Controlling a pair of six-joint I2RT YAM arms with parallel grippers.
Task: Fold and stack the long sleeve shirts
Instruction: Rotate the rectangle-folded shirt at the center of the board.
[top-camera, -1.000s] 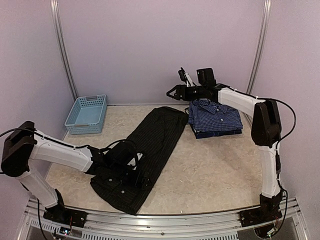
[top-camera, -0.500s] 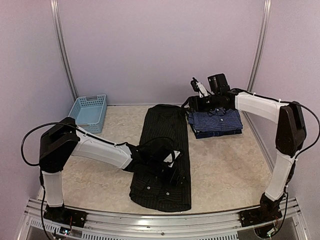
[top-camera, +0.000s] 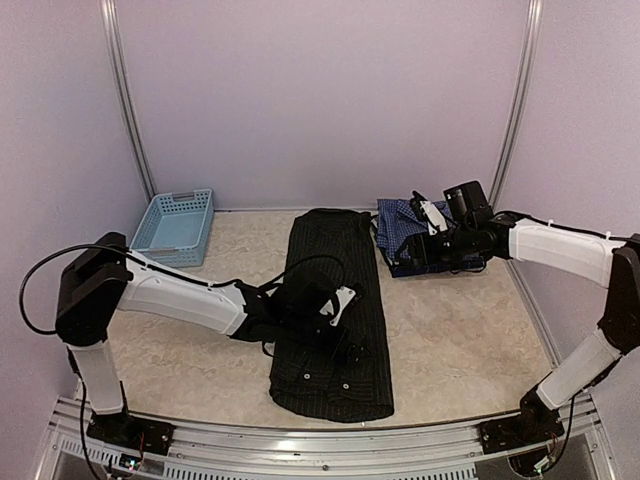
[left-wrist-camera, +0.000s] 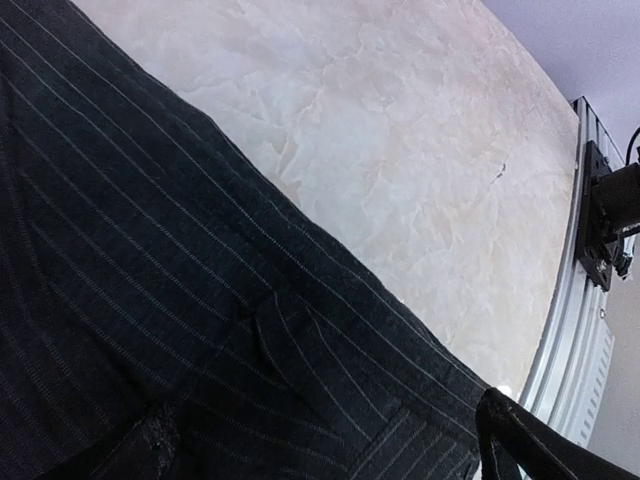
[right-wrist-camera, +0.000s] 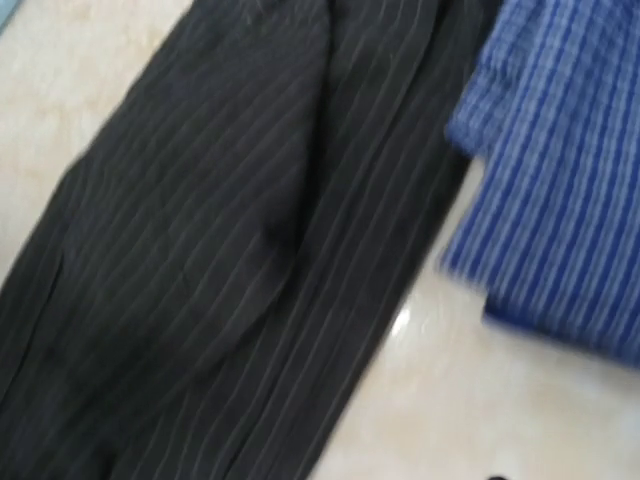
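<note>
Looked down from high at the near edge in the top external view, facing the back wall (top-camera: 320, 100), far enough off to take in the whole table (top-camera: 450, 330); sat very near the black pinstriped shirt (left-wrist-camera: 150, 250) in the left wrist view, facing obliquely across cloth and bare tabletop toward the aluminium rail (left-wrist-camera: 570, 340); hung close above that shirt's edge and the blue checked shirt (right-wrist-camera: 560, 200) in the right wrist view, somewhat blurred; shared the black shirt across all three.

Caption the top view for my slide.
Left hand over the black pinstriped shirt; right hand by the folded blue shirt.
</note>
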